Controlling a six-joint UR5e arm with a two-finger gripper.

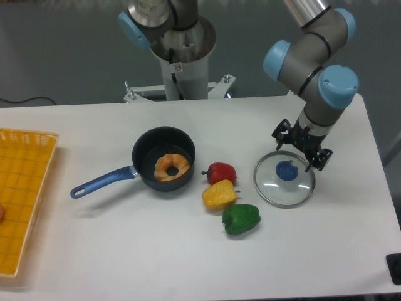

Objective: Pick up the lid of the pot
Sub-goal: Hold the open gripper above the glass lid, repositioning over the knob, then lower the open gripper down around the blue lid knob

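Lid (pixel 270 190), clear with a blue knob (pixel 287 170), lies flat on the white table (pixel 138 251), between 3 and 4 o'clock from the view's centre. The gripper (pixel 299 155) reaches in from between 1 and 2 o'clock, its fingers wide apart and holding nothing. In the view, the space between the fingertips sits at about 1 o'clock from the knob; whether either finger touches the glass, I cannot tell.

From the lid, a red pepper (pixel 221 173) is at 9 o'clock, a yellow one (pixel 219 195) between 8 and 9, and a green one (pixel 241 219) between 7 and 8. The red and yellow are close together, with the green just beyond the yellow.

A black pan (pixel 149 150) is at 9 o'clock from the centre, its blue handle (pixel 103 182) pointing between 8 and 9. An orange ring (pixel 164 164) lies inside, towards the pan's 5 o'clock side. A yellow crate (pixel 28 188) stands at the edge between 8 and 9 o'clock.
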